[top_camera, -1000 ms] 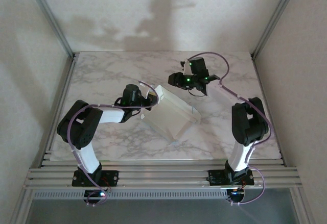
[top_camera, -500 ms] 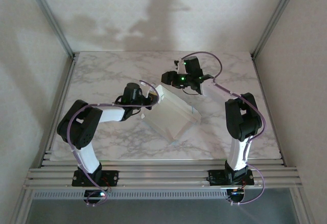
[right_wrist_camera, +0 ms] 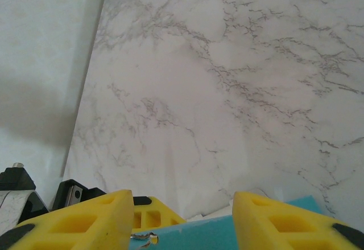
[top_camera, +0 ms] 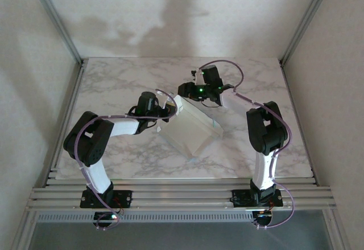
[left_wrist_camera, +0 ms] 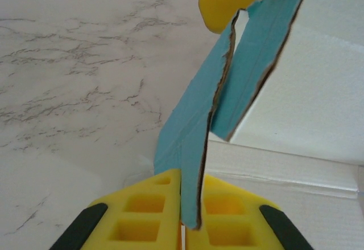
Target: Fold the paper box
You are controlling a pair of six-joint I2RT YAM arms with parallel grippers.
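With left pincer (left_wrist_camera: pixel 190 204) clenching a mid-frame flap (left_wrist_camera: pixel 250 73) of the flimsy paper box (top_camera: pixel 190 130), right pincer (right_wrist_camera: pixel 182 216) released, favouring holds near creases.

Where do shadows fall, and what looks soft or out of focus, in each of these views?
Top external: soft grey shadows blotch the back wall; the paper box is evenly lit. Left wrist: the box's ragged turquoise edge reads sharply. Right wrist: table veins crisp; a dark shadow crosses the pale wall.
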